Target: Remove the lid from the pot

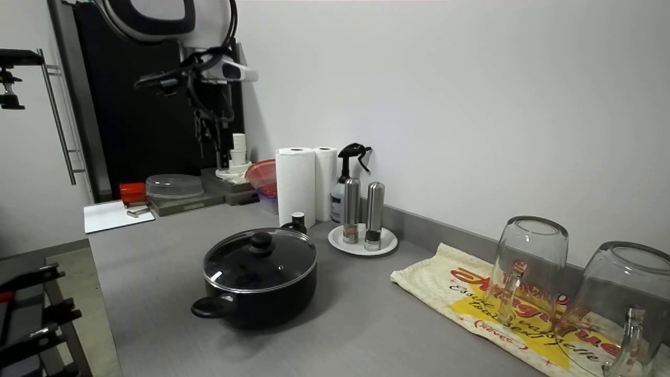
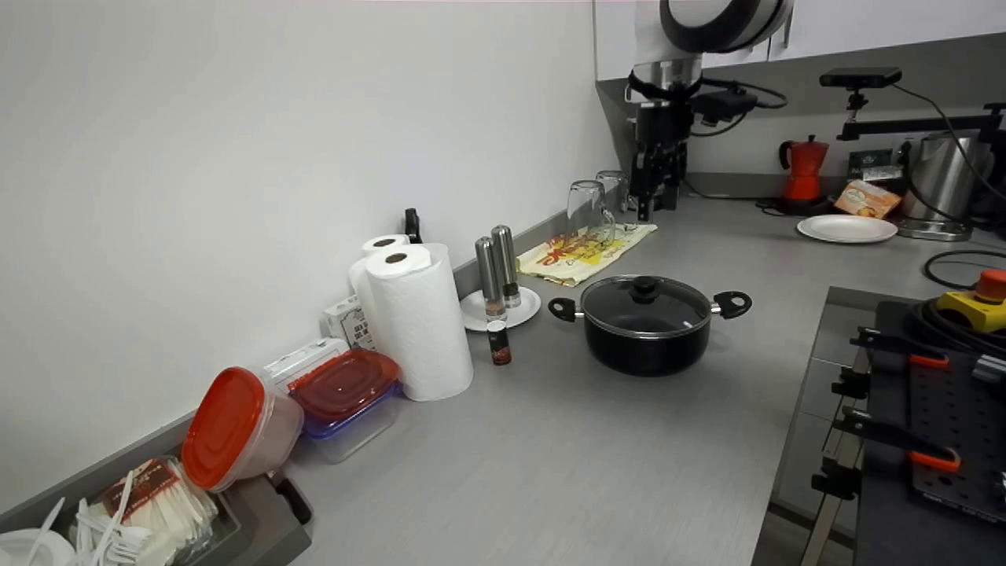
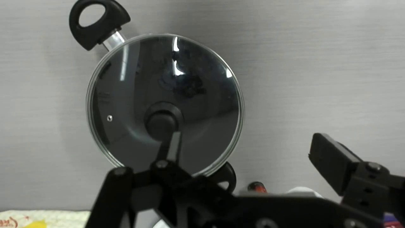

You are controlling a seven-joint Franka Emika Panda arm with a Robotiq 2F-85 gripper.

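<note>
The round glass lid (image 1: 238, 267) with its black knob sits on the black pot (image 1: 272, 310). In an exterior view, the lid (image 2: 609, 310) and pot (image 2: 648, 355) stand on the counter, with a handle on each side. In the wrist view, the lid (image 3: 202, 104) fills the upper left, and a pot handle (image 3: 116, 15) shows above it. My gripper (image 3: 248, 139) is open and empty, its fingers wide apart. One fingertip overlaps the knob's edge in that view; the other is over bare counter. In both exterior views the gripper (image 1: 213, 152) (image 2: 656, 208) is above the counter, apart from the pot.
Paper towel rolls (image 1: 296, 183), two steel mills (image 1: 375, 214) on a white plate (image 1: 387, 245) and a small spice jar (image 2: 498, 343) stand near the pot by the wall. Glass mugs (image 1: 528, 267) stand on a cloth (image 1: 445, 272). Red-lidded containers (image 2: 228, 428) are farther along.
</note>
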